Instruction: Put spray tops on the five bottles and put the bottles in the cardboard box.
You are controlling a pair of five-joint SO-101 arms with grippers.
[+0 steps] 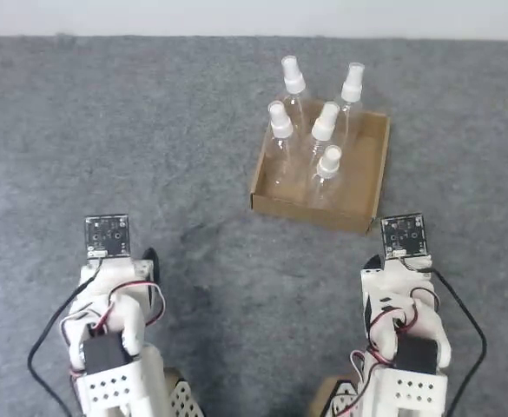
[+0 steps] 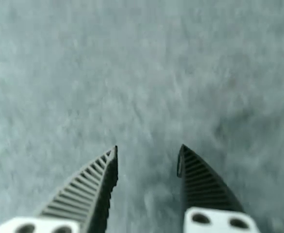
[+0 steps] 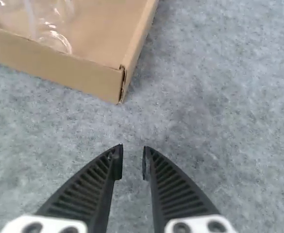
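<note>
Grey felt table cover (image 1: 106, 113), with the cardboard box (image 1: 319, 215) on its far right part. By the look of it the task stands complete: all five bottles (image 1: 281, 156) are upright inside the box, each capped with a white spray top (image 1: 293, 75). No further move seems called for beyond keeping clear. Both arms sit at the near edge. Left gripper (image 2: 148, 147), fingers spread, holds nothing over bare felt. Right gripper (image 3: 132, 147), fingers parted only narrowly, is also unloaded, just short of the box corner. Nothing obstructs.

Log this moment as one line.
bottles: five, spray tops on, in cardboard box | left gripper: open, empty | right gripper: slightly open, empty, near box corner
</note>
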